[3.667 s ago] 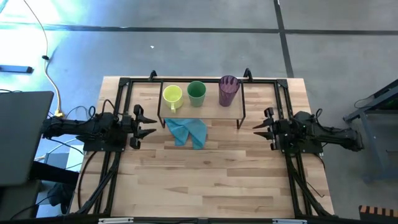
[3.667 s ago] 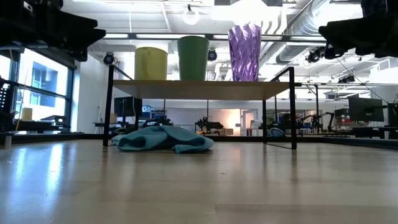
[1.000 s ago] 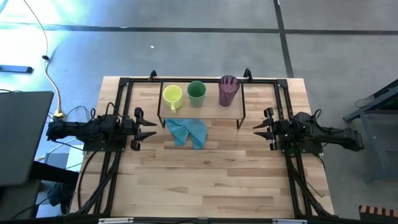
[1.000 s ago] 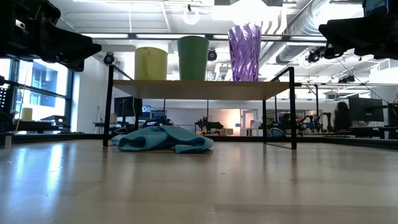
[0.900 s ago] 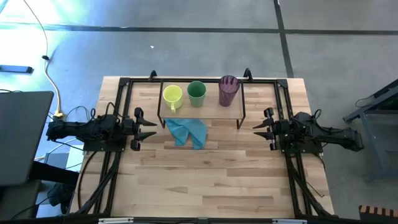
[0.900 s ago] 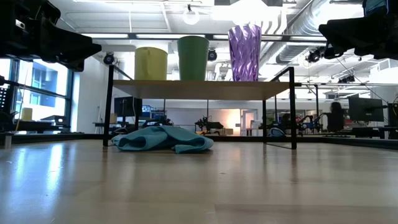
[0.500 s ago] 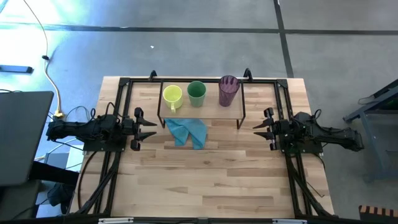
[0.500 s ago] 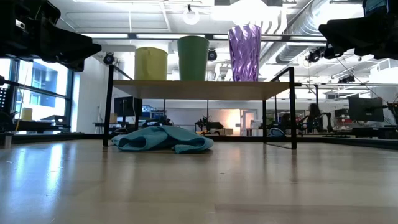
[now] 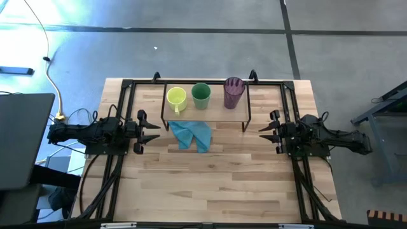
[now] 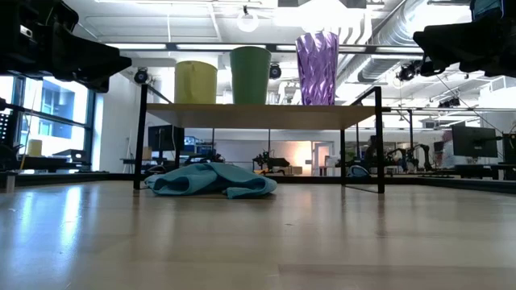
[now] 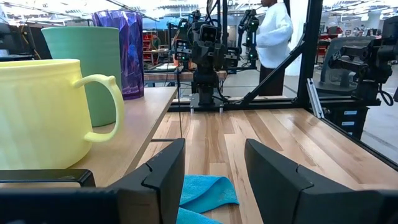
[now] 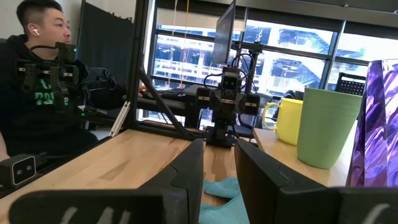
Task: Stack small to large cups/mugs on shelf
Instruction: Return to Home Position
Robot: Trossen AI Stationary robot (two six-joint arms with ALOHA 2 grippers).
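- In the low view both arms are cut off at the top corners, but both grippers' fingertips show there, and the yellow mug's handle faces the camera.
- The blue cloth (image 9: 193, 134) lies at the near edge of the shelf (image 9: 216, 113); how far under it reaches is unclear.
- On the shelf, standing upright in a row, each apart: yellow mug left, green cup (image 9: 201, 95) middle, purple tumbler (image 9: 233, 93) right.
- The left gripper (image 9: 149, 125) hangs at the table's left side with its fingers spread and empty.
- The right gripper (image 9: 267, 130) mirrors it at the right side, fingers also parted around nothing.
- The wooden table (image 9: 210, 184) stands on a grey floor.
- Beyond the table, a seated person in dark clothes (image 12: 37, 81) and a standing person in a white top (image 11: 273, 31).
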